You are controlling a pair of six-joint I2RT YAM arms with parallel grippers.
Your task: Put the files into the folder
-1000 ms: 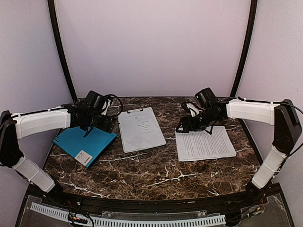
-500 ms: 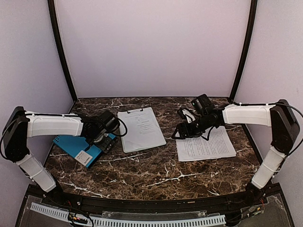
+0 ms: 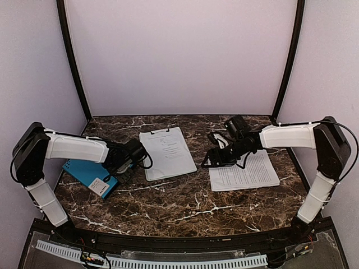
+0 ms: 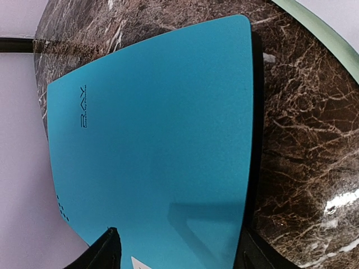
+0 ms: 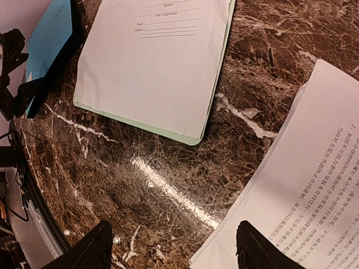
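Left wrist view, folder [image 4: 151, 129] beneath spread left hand [image 4: 179, 250]

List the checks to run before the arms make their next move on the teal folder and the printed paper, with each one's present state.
1. Left gripper open over flat teal-blue folder: ok.
2. Folder opened for loading: not ok, cover lies shut.
3. Right gripper open and empty: ok.
4. White printed paper sheets apart from pale green clipboard: ok, dark marble tabletop shows between.
5. Two sheets present: cannot tell.
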